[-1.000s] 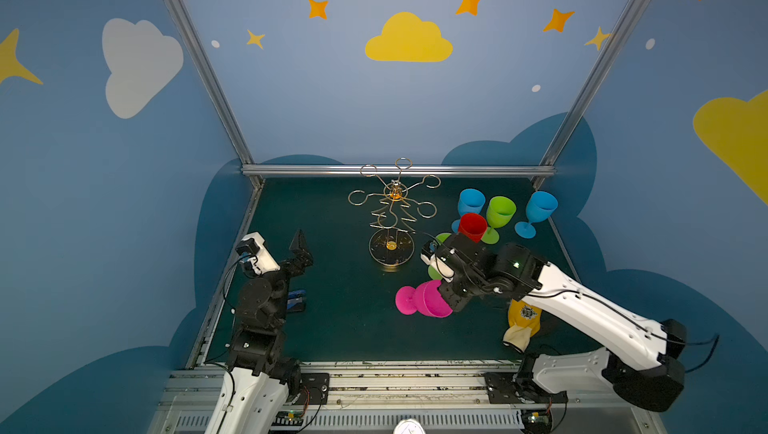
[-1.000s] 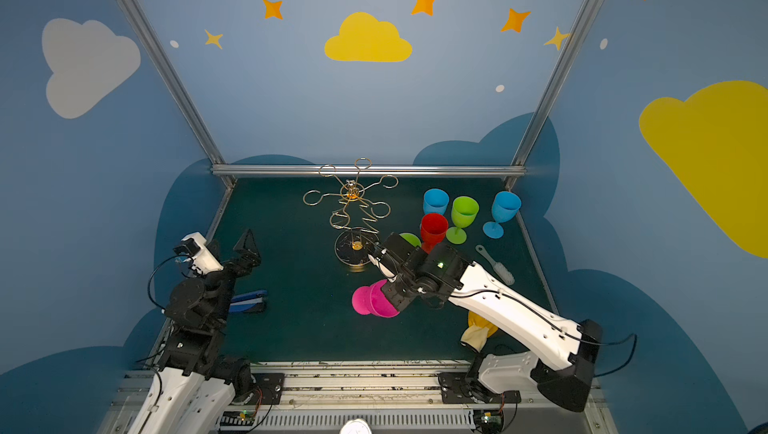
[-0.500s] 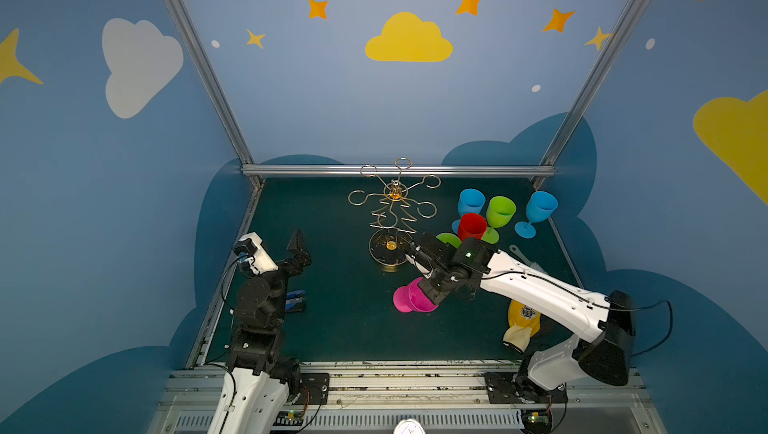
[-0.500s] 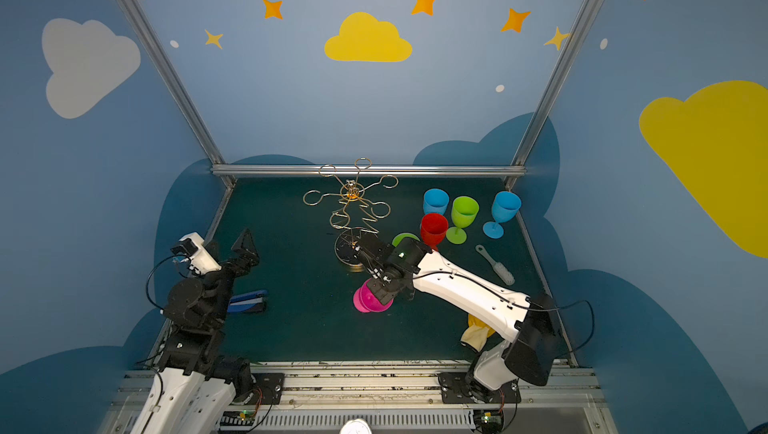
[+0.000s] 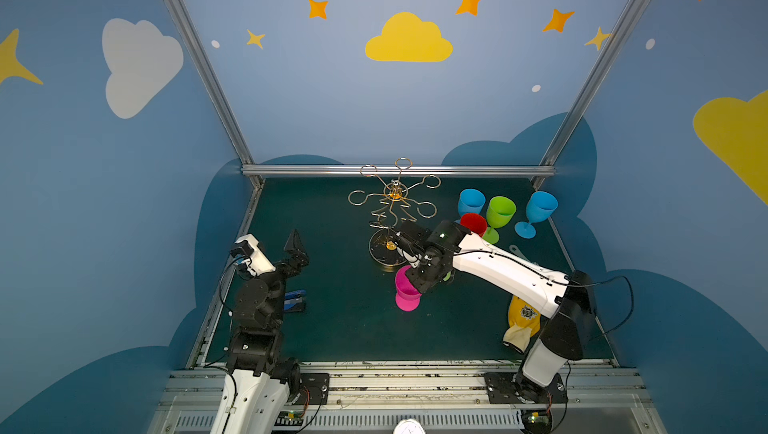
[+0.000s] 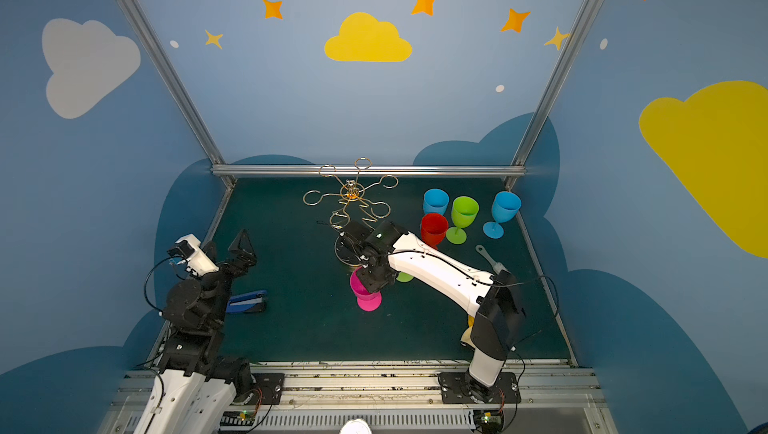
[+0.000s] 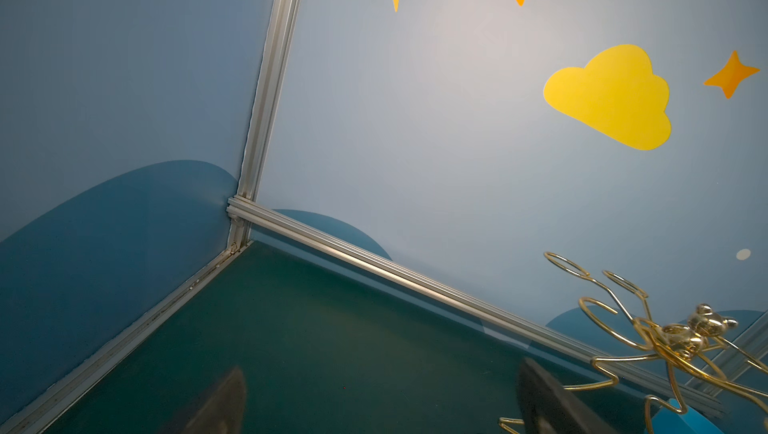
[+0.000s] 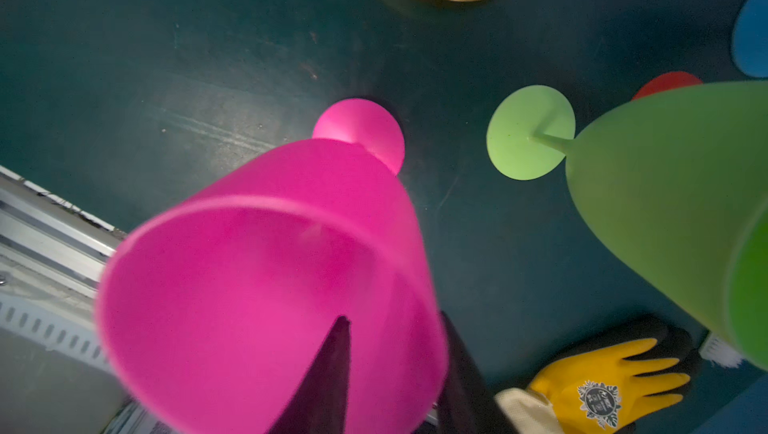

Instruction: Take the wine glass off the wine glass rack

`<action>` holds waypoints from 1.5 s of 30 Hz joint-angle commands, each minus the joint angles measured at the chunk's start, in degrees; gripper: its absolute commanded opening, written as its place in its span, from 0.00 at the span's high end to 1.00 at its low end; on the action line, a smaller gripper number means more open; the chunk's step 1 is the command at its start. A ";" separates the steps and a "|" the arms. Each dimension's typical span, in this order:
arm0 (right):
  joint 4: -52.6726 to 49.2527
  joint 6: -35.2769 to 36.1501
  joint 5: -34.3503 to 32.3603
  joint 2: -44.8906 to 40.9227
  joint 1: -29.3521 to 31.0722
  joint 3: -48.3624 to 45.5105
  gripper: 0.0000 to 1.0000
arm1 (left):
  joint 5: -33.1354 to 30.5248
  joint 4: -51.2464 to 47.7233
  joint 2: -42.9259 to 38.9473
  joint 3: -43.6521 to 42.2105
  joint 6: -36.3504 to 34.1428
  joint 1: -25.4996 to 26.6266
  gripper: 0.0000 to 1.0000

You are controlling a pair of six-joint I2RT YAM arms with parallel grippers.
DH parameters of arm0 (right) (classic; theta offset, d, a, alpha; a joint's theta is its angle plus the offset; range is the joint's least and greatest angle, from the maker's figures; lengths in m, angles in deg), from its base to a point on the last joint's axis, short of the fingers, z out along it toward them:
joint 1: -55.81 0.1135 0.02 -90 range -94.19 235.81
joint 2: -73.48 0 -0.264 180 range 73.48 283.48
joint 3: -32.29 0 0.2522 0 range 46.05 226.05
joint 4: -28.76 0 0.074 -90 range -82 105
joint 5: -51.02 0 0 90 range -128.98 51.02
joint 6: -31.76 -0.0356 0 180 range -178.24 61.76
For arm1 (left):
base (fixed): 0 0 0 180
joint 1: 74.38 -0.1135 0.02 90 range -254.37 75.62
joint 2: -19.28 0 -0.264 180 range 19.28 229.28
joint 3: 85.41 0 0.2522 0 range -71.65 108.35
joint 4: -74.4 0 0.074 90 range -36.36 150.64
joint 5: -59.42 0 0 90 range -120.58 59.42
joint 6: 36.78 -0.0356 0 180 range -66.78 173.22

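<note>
Nearest the robot's bases, a yellow work glove (image 5: 521, 315) lies on the dark green worktop (image 5: 345, 336) beside the right arm's lower link. A small blue stapler-like item (image 5: 293, 301) lies next to the left arm. The left gripper (image 5: 297, 253) hangs above that side of the worktop, its jaws spread wide with nothing between them.

A little farther in, near the middle, the pink wine glass (image 5: 404, 286) is off the rack. It stands on the worktop just in front of the rack's base. Its foot is down and its mouth opens upward, so its long axis runs close to vertical. Whether it leans slightly cannot be told. The right gripper (image 8: 392, 322) sits over its rim, with one of its fingers (image 8: 328, 378) inside the bowl and the other outside. The jaws are parted, with a gap between the inner finger and the wall, so they straddle the rim without clamping it. The near green wine glass (image 8: 665, 212) stands just beside it, under the right arm.

Behind them the wine glass rack (image 5: 394, 197) stands upright on its round mirrored base, its gold looped arms spread out.

Farthest, at the right rear, a red wine glass (image 5: 473, 223), the far green wine glass (image 5: 500, 212), a blue wine glass (image 5: 471, 201) and a second blue wine glass (image 5: 541, 205) stand upright, close together.
</note>
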 commanded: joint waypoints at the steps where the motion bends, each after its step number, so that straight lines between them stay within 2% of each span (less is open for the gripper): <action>1: -0.59 0.37 2.12 -2.83 -1.31 2.66 0.54 | 0.08 0.95 -0.52 -0.64 -0.19 -0.38 0.00; 7: 4.13 3.52 4.16 -9.74 -3.70 2.02 0.27 | -1.14 1.71 -0.10 -0.82 -0.68 -0.46 0.00; 11: 9.38 6.69 4.46 -18.02 -6.17 -1.29 0.15 | -1.23 3.07 1.75 -0.40 -1.92 -0.60 0.00; 14: 17.32 9.03 4.62 -28.00 -8.72 -8.28 0.13 | 1.08 4.42 6.58 0.55 -1.18 -0.60 0.00; 17: 27.96 9.25 3.86 -39.61 -12.96 -18.76 0.11 | 6.84 5.06 13.56 2.11 -5.62 -0.60 0.00; 20: 39.05 8.90 3.31 -50.04 -19.41 -30.70 0.11 | 6.00 6.66 18.90 1.30 -7.49 -0.52 0.00; 25: 46.29 6.74 1.60 -58.06 -31.85 -43.68 0.11 | 1.73 16.88 24.34 -6.36 -11.63 -0.43 0.00; 28: 54.47 6.41 -0.40 -59.30 -38.22 -52.47 0.10 | 2.20 25.83 29.60 -11.84 -13.11 -0.25 0.00; 31: 65.94 6.82 -4.25 -58.57 -42.00 -62.06 0.10 | 1.31 31.42 33.85 -15.25 -15.78 -0.20 0.00; 36: 86.74 9.96 -6.21 -50.70 -45.60 -74.26 0.10 | 0.64 36.76 39.30 -15.66 -18.57 -0.53 0.00; 38: 90.97 10.70 -6.03 -45.99 -46.68 -75.46 0.10 | 2.33 38.82 41.81 -14.96 -18.93 -0.79 0.00; 42: 90.55 10.19 -3.51 -38.67 -48.78 -71.91 0.10 | 3.73 39.58 44.12 -13.80 -19.60 -1.71 0.00; 45: 96.77 10.26 -1.14 -32.39 -50.91 -71.64 0.10 | 4.30 40.22 44.46 -13.83 -20.06 -2.53 0.00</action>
